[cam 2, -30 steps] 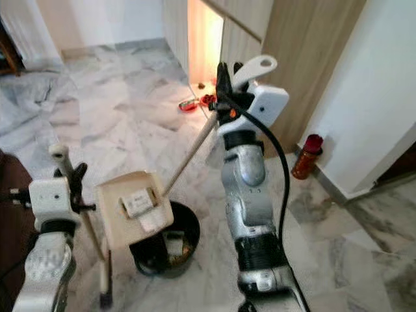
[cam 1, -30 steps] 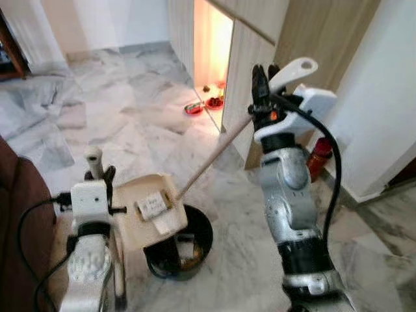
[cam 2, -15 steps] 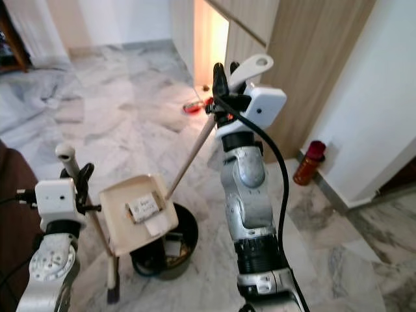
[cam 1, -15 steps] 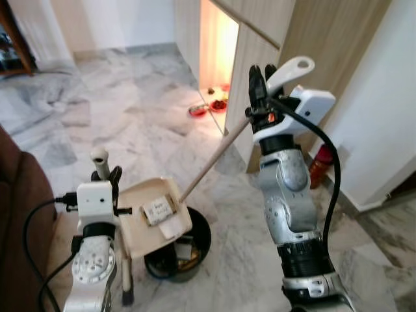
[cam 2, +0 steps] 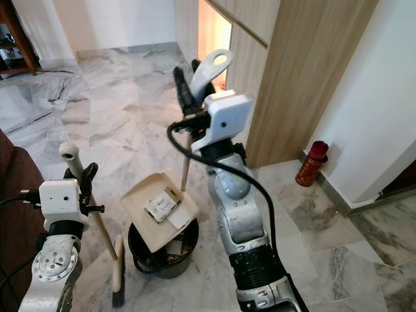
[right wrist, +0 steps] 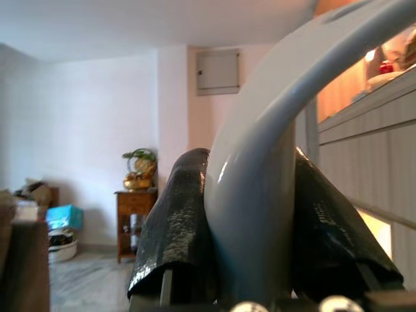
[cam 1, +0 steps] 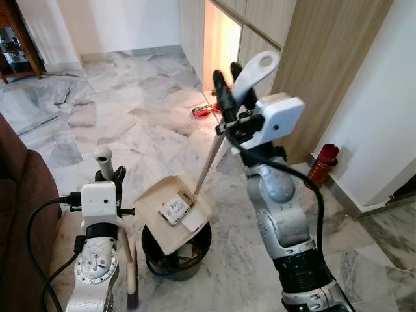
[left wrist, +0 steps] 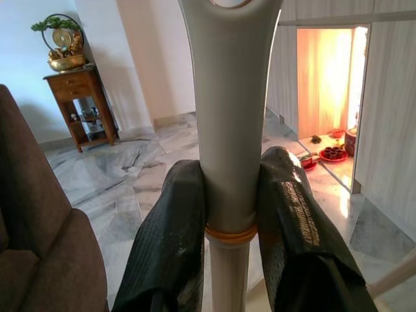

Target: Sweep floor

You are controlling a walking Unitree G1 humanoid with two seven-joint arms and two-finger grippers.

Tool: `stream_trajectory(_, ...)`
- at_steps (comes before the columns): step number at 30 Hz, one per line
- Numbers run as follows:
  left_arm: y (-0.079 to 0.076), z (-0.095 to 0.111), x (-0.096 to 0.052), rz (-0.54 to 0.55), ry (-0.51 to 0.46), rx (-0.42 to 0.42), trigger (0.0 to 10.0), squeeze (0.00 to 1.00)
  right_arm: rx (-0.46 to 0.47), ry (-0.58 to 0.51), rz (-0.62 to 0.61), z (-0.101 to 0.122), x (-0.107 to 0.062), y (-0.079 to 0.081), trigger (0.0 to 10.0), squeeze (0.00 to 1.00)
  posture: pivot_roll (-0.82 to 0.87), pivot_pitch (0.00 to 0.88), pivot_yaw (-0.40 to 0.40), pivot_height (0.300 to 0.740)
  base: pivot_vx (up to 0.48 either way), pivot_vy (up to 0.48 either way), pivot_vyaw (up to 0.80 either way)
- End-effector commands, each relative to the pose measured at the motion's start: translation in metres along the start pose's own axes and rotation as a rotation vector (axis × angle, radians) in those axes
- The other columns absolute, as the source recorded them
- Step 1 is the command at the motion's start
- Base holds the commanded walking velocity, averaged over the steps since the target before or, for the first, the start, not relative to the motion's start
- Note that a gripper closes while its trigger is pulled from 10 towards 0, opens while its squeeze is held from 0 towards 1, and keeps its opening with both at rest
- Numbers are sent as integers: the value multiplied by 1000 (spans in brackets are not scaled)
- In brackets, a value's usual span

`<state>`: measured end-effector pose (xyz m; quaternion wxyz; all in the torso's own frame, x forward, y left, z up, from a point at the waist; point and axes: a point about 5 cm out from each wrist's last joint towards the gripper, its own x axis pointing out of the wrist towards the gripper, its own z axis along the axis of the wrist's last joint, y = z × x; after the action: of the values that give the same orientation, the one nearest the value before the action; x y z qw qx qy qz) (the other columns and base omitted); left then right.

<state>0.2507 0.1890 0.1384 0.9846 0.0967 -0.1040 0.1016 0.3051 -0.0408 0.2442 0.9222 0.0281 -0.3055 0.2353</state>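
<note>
We see a grey-veined marble floor (cam 1: pixel 123 117), white walls (cam 1: pixel 117 23), tall wooden cabinets (cam 2: pixel 305 71) with a warmly lit niche (cam 1: pixel 221 39), a brown sofa (cam 1: pixel 16 214), and a wooden side table (left wrist: pixel 78 104).

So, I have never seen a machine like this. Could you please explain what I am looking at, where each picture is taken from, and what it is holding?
This is a humanoid robot with two silver arms, cleaning a marble floor. Two pictures come from cameras in its head, looking down; two come from cameras on its wrists, looking along the black fingers.

The right gripper, raised high, is closed on the long handle of a beige dustpan. The pan is tilted over a black bin and has scraps of paper on it. The left gripper, lower down, is closed on a broom handle; the broom stands on the floor beside the bin. A red bottle stands by the wall.
</note>
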Motion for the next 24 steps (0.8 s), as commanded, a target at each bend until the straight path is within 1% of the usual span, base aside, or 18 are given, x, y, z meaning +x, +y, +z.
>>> stream_trajectory(1, 0, 9, 1, -3, -56, 24, 10000, 0, -29, -137, 49, 25, 4, 11, 10000, 0, 62, 62, -22, 740, 0, 0, 0)
stream_trajectory(2, 0, 9, 1, -2, -57, 24, 10000, 0, -39, -139, 59, 24, 3, 14, 10000, 0, 62, 62, -22, 740, 0, 0, 0)
stream_trajectory(4, 0, 9, 1, -2, -59, 23, 10000, 0, -90, -155, 96, 23, -1, 23, 10000, 0, 63, 63, -24, 740, 0, 0, 0)
stream_trajectory(5, 0, 9, 1, -2, -59, 23, 10000, 0, -90, -155, 96, 23, -1, 23, 10000, 0, 63, 63, -24, 740, 0, 0, 0)
stream_trajectory(8, -1, 9, 1, -2, -61, 20, 10000, 0, -129, -183, 140, 26, -4, 33, 10000, 0, 61, 62, -26, 740, 0, 0, 0)
stream_trajectory(9, -1, 9, 1, -2, -61, 20, 10000, 0, -129, -183, 140, 26, -4, 33, 10000, 0, 61, 62, -26, 740, 0, 0, 0)
stream_trajectory(11, -1, 9, 0, -4, -60, 18, 10000, 0, -146, -206, 166, 29, -6, 40, 10000, 0, 58, 61, -26, 740, 0, 0, 0)
stream_trajectory(17, -2, 9, 1, -6, -62, 17, 10000, 0, -143, -225, 193, 33, -9, 49, 10000, 0, 58, 61, -30, 740, 0, 0, 0)
stream_trajectory(18, -3, 9, 1, -5, -64, 16, 10000, 0, -140, -240, 219, 36, -11, 55, 10000, 0, 58, 60, -31, 740, 0, 0, 0)
stream_trajectory(20, -3, 9, 1, -5, -65, 17, 10000, 0, -140, -247, 235, 37, -12, 57, 10000, 0, 58, 60, -31, 740, 0, 0, 0)
stream_trajectory(22, -3, 9, 1, -4, -64, 16, 10000, 0, -178, -267, 321, 39, -17, 68, 10000, 0, 55, 60, -31, 740, 0, 0, 0)
stream_trajectory(24, -3, 9, 1, -4, -64, 16, 10000, 0, -178, -267, 321, 39, -17, 68, 10000, 0, 55, 60, -31, 740, 0, 0, 0)
